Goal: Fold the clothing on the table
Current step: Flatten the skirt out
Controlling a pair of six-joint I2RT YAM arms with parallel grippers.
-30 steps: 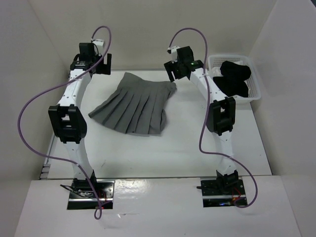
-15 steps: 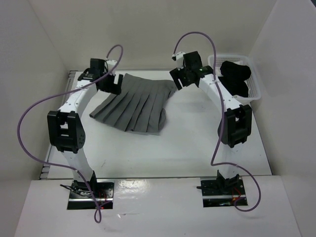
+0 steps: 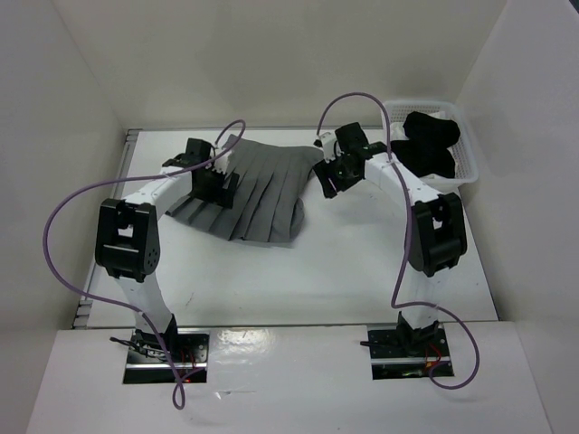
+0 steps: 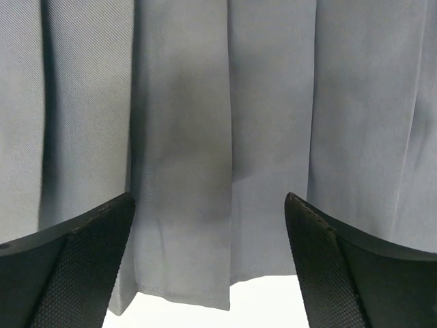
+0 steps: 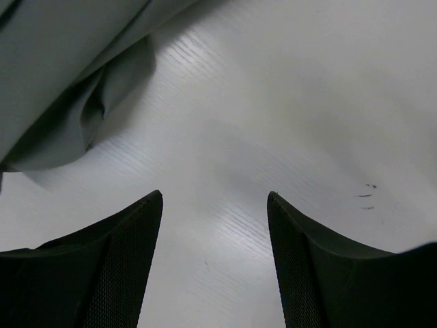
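Observation:
The clothing, a grey pleated skirt, lies spread flat on the white table. My left gripper hovers low over the skirt's left part, open. In the left wrist view its fingers straddle the pleats, with a skirt edge and a strip of table just below; nothing is gripped. My right gripper hovers above the table beside the skirt's right corner, open. The right wrist view shows the gripper over bare table, the skirt's rumpled corner at the upper left, apart from the fingers.
A white slatted basket holding a black garment stands at the back right, just behind the right arm. White walls enclose the table on the left, back and right. Purple cables loop off both arms.
Both arms came down and toward the skirt. The left gripper moved right onto the skirt's left part; the right gripper dropped toward the skirt's right corner and its jaws narrowed a little.

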